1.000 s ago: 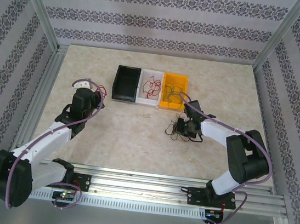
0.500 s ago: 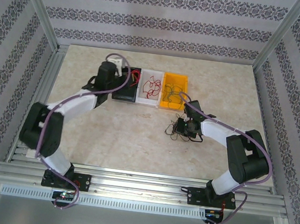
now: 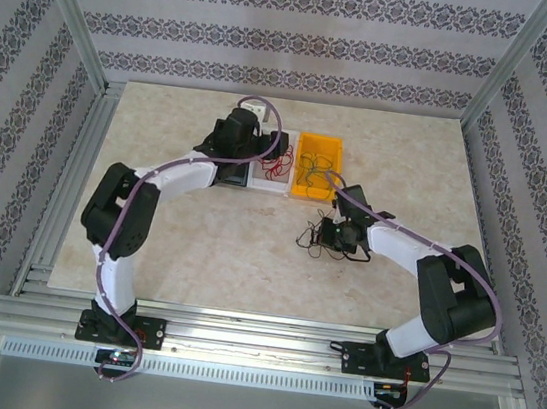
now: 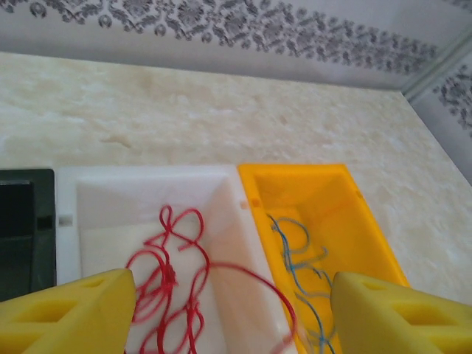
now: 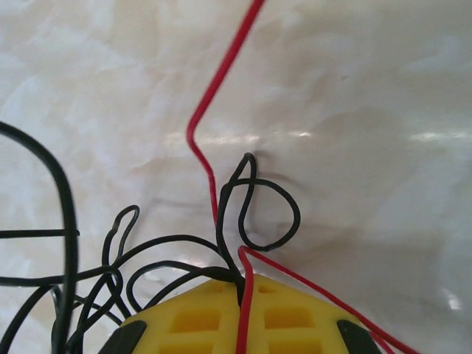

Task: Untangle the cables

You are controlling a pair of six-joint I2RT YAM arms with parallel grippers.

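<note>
On the marbled table [image 3: 207, 246], just in front of the orange bin [image 3: 322, 138], the cable bundle [image 3: 314, 240] of black and red wires lies in loose loops. The right gripper [image 5: 240, 291] is fully closed on it, with strands running into the seam between its yellow pads. Separate red cables [image 4: 169, 287] lie in the white bin [image 4: 96, 199] and blue-green cables [image 4: 299, 258] in the orange bin. The left gripper [image 4: 232, 295] hangs above these bins, fingers wide apart, gripping nothing; a black bin [image 4: 22, 221] adjoins the white one

Black bin [image 4: 18, 236], white bin [image 4: 118, 195], yellow bin [image 4: 350, 221]
</note>
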